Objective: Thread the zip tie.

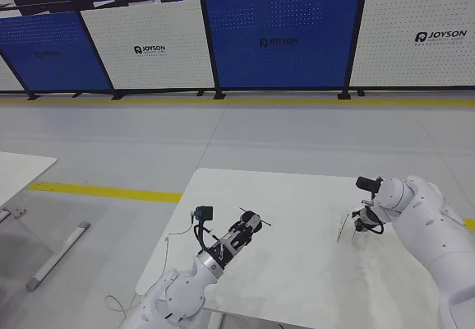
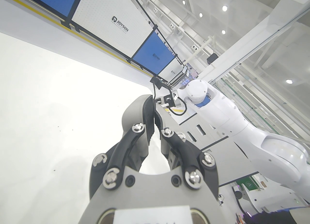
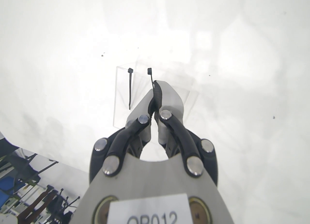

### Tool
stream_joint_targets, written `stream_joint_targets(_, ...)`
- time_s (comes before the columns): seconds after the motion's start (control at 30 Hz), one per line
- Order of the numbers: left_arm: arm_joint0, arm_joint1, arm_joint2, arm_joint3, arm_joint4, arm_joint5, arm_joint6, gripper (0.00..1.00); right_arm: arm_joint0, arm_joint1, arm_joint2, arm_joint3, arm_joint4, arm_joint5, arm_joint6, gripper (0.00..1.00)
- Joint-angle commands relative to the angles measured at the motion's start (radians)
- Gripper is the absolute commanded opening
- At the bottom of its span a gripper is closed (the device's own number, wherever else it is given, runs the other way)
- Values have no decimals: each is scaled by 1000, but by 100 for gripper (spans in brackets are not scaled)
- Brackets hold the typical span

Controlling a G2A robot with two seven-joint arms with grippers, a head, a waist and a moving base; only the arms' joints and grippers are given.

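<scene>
Clear stand (image 3: 121, 94) close ahead of right hand (image 3: 155, 84); left hand (image 1: 252, 219) well apart.

The zip tie (image 3: 149, 71) is black; the worktop (image 3: 242, 41) plain white. The right claw (image 3: 155, 85) is grey, with black ribbed pads (image 3: 158, 96).

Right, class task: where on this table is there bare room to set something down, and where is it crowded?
Bare: the table's far strip and the middle between left tool and clear stand. Crowded: around the stand, where the right tool grips a zip tie.
</scene>
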Motion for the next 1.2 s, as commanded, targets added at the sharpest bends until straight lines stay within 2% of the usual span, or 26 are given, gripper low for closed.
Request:
stream_joint_targets(0.0, 0, 0, 0, 0, 0, 0, 0, 0, -3, 7, 6, -14, -5, 4, -3, 0)
stream_joint_targets(0.13, 0, 0, 0, 0, 0, 0, 0, 0, -19, 31, 30, -68, -8, -8, -2, 0)
stream_joint_targets(0.33, 0, 0, 0, 0, 0, 0, 0, 0, -64, 77, 72, -179, -34, 32, 6, 0)
stream_joint_targets(0.43, 0, 0, 0, 0, 0, 0, 0, 0, -99, 109, 111, -255, -42, 50, 11, 0)
stream_joint_targets(0.57, 0, 0, 0, 0, 0, 0, 0, 0, -174, 166, 189, -404, -54, 59, 24, 0)
stream_joint_targets(0.7, 0, 0, 0, 0, 0, 0, 0, 0, -263, 218, 280, -560, -70, 104, 33, 0)
stream_joint_targets(1.17, 0, 0, 0, 0, 0, 0, 0, 0, -271, 218, 281, -562, -67, 99, 20, 0)
